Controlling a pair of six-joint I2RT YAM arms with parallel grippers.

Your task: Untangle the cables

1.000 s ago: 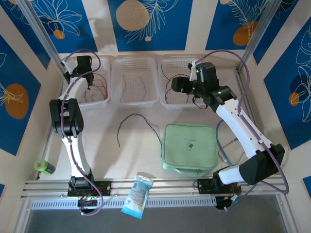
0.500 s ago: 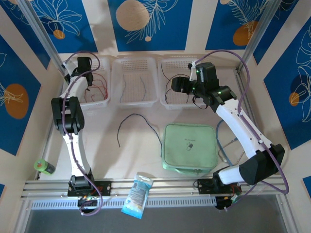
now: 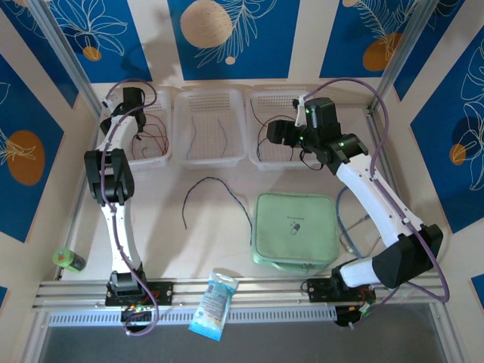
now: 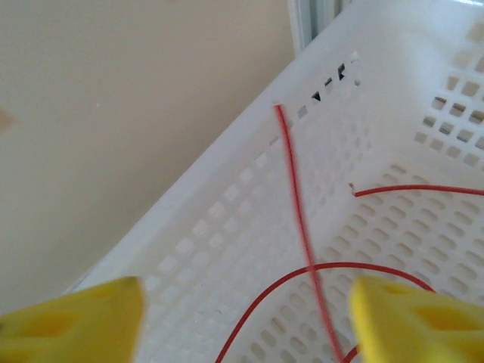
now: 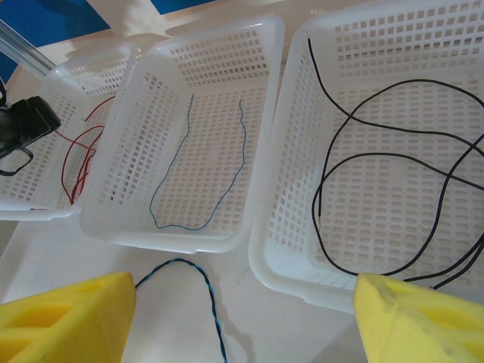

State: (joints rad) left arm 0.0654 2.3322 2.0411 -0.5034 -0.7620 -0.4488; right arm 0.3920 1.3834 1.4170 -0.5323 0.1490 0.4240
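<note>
In the left white basket (image 3: 161, 160) lie red cables (image 3: 147, 140). My left gripper (image 3: 132, 106) hangs over that basket's far left corner, open. Between its yellow fingers (image 4: 412, 321) a blurred red cable (image 4: 301, 227) runs down, touching neither. Blue-grey cables (image 5: 197, 166) lie in the middle basket (image 3: 209, 159), and black cables (image 5: 378, 174) in the right basket (image 3: 261, 160). A twisted blue-and-black cable (image 3: 219, 198) lies on the table in front of the baskets. My right gripper (image 3: 274, 134) is open and empty above the right basket, over its black cables.
A green zip pouch (image 3: 295, 229) lies on the table near the right arm's base, with a thick light-blue cord (image 3: 346, 219) just right of it. A blue-and-white packet (image 3: 213, 302) rests on the front rail. A green roll (image 3: 68, 260) sits at the left edge.
My left gripper has opened and let go of a red cable, which now hangs loose into the left basket. Its arm shifted slightly. The right arm has not moved.
</note>
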